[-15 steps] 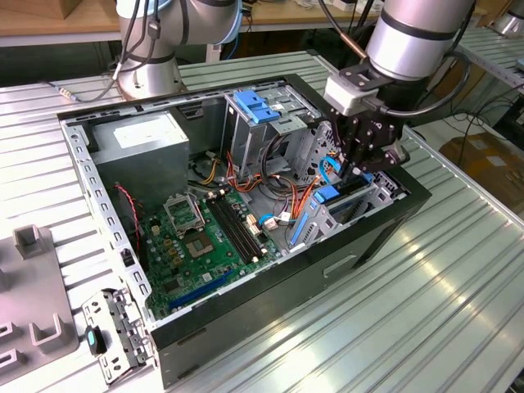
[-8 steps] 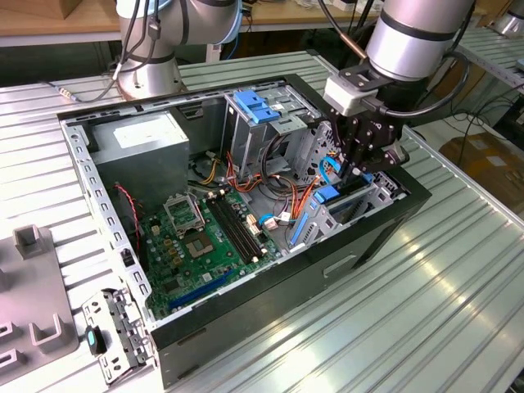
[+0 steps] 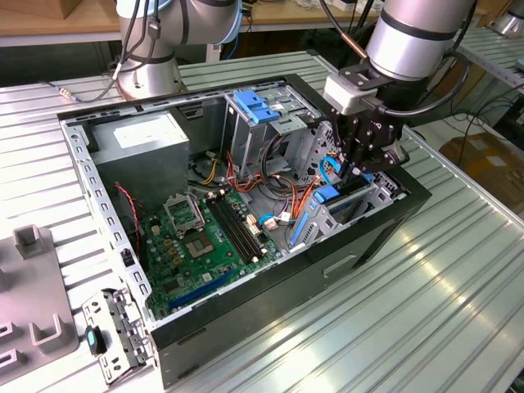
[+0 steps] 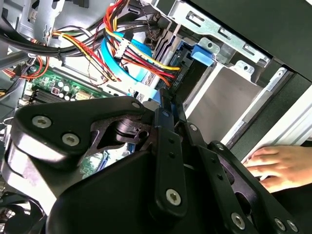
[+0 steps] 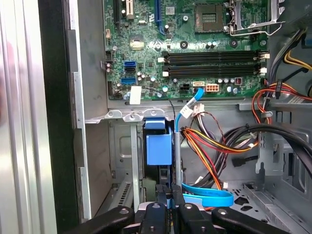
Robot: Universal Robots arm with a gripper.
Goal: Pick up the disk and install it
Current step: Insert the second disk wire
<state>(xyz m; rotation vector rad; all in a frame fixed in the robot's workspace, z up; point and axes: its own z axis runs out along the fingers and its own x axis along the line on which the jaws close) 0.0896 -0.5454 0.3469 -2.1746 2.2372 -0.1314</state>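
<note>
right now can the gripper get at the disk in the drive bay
Probably yes: the gripper sits right over the disk standing on edge in its bay, its fingers closed on the disk's edge. The orange cables lie beside it, not across.

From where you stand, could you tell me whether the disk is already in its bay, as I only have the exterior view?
Observer: In the first wrist view, the disk stands on edge between the bay walls, right by the gripper.
Operator: Is anything lying close to it?
Observer: A blue flat cable lies beside the gripper.
Operator: Is anyone nearby?
Observer: Yes, the second wrist view shows a person's hand just outside the case.
</note>
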